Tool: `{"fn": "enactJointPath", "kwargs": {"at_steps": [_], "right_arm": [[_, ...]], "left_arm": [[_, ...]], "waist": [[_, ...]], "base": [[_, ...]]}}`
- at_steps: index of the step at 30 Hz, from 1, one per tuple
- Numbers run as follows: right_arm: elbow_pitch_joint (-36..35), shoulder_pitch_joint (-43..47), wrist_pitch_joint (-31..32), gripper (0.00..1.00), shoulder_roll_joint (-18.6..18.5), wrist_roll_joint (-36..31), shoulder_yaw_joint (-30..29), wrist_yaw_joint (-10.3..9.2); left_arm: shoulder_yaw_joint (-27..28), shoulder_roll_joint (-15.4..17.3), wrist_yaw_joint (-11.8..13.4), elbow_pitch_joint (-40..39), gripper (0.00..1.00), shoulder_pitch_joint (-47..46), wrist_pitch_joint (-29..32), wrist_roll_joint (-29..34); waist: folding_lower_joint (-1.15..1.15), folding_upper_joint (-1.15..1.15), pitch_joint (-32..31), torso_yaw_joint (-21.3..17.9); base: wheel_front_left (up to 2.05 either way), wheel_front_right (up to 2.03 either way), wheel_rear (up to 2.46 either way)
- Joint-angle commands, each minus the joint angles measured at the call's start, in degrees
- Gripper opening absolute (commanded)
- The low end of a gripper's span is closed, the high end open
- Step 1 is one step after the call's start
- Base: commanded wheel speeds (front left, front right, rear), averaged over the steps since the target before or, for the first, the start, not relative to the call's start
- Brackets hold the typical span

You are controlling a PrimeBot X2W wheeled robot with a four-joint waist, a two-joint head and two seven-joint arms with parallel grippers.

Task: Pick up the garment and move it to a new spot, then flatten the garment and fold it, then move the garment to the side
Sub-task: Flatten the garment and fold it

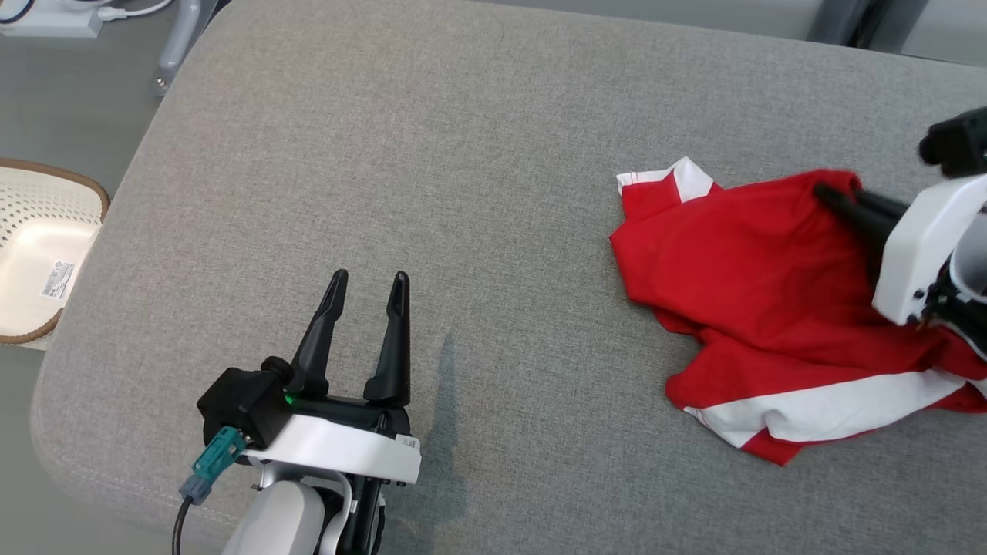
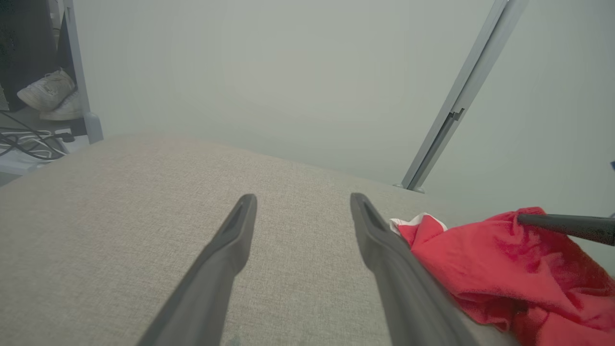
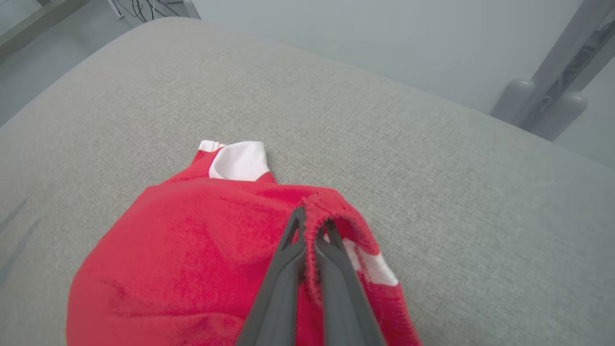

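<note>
The garment (image 1: 740,270) is red with white bands and lies crumpled at the right of the grey cushion (image 1: 463,154). My right gripper (image 1: 829,193) comes in from the right edge and is shut on a raised fold at the garment's far edge. In the right wrist view its two fingers pinch the red hem between them (image 3: 312,226), and the garment (image 3: 192,250) bunches below. My left gripper (image 1: 368,280) stands open over bare cushion at the lower left, well away from the cloth. In the left wrist view the garment (image 2: 480,259) lies to the right of the open gripper (image 2: 302,202).
A pale perforated basket (image 1: 38,247) sits on the floor off the cushion's left edge. A metal frame leg (image 1: 173,46) and a white power strip (image 1: 54,19) are at the top left. Shoes (image 2: 48,93) and cables lie on the floor beyond the cushion.
</note>
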Motion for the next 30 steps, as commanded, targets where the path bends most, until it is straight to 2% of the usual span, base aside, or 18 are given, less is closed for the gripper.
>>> {"fn": "enactJointPath", "kwargs": {"at_steps": [1, 5, 7, 9, 11, 12, 13, 17, 22, 30], "right_arm": [[1.09, -1.58, -3.55, 0.00, -0.50, -0.68, -0.58, 0.00], [4.98, -3.56, -11.62, 0.00, -0.93, -2.34, -2.55, 0.00], [9.52, -4.87, -16.52, 0.00, -1.02, -4.34, -4.25, 0.00], [18.25, -6.43, -21.79, 0.00, -0.15, -7.80, -7.02, 0.00], [24.15, -5.64, -20.06, 0.00, 2.14, -8.17, -7.33, 0.00], [25.41, -4.89, -18.03, 0.95, 2.96, -8.08, -6.40, 0.00], [25.83, -4.94, -17.06, 1.00, 3.37, -8.56, -5.48, 0.00], [27.08, -5.58, -16.66, 1.00, 3.87, -9.63, -3.75, -0.01], [27.56, -6.71, -17.29, 1.00, 5.35, -10.99, -2.24, 0.00], [23.33, -3.63, -23.47, 1.00, 6.91, -10.73, -4.27, 0.00]], "left_arm": [[0.52, 0.20, 0.41, 0.08, 1.00, 0.37, -0.25, 0.34], [0.78, 0.19, 0.29, 0.10, 1.00, 0.53, -0.25, 0.72], [0.94, 0.21, 0.23, 0.19, 1.00, 0.69, -0.25, 0.93], [1.00, 0.20, 0.06, -0.04, 1.00, 0.62, -0.25, 1.01], [1.04, 0.19, -0.07, 0.01, 1.00, 0.61, -0.25, 1.22], [0.96, 0.19, -0.13, 0.12, 1.00, 0.64, -0.25, 1.32], [0.95, 0.20, -0.13, 0.17, 1.00, 0.65, -0.25, 1.45], [1.00, 0.17, -0.01, 0.22, 1.00, 0.67, -0.25, 1.69], [1.48, 0.20, -0.48, 0.38, 1.00, 1.12, -0.25, 2.58], [2.73, 0.20, -1.20, 0.19, 1.00, 1.92, -0.25, 5.47]], "waist": [[0.00, 0.00, -0.44, -0.35], [0.00, 0.00, -1.38, -1.00], [0.00, 0.00, -2.08, -1.43], [0.00, 0.00, -2.35, -1.73], [0.00, 0.00, -2.40, -1.93], [0.00, 0.00, -2.46, -2.03], [0.00, 0.00, -2.50, -2.16], [0.00, 0.00, -2.89, -2.87], [0.00, 0.00, -4.71, -5.55], [0.00, 0.00, -8.94, -11.94]], "base": [[0.00, 0.00, 0.00], [0.00, 0.00, 0.00], [0.00, 0.00, 0.00], [0.00, 0.00, 0.00], [0.00, 0.00, 0.00], [0.00, 0.00, 0.00], [0.00, 0.00, 0.00], [0.00, 0.00, 0.00], [0.00, 0.00, 0.00], [0.00, 0.00, 0.00]]}}
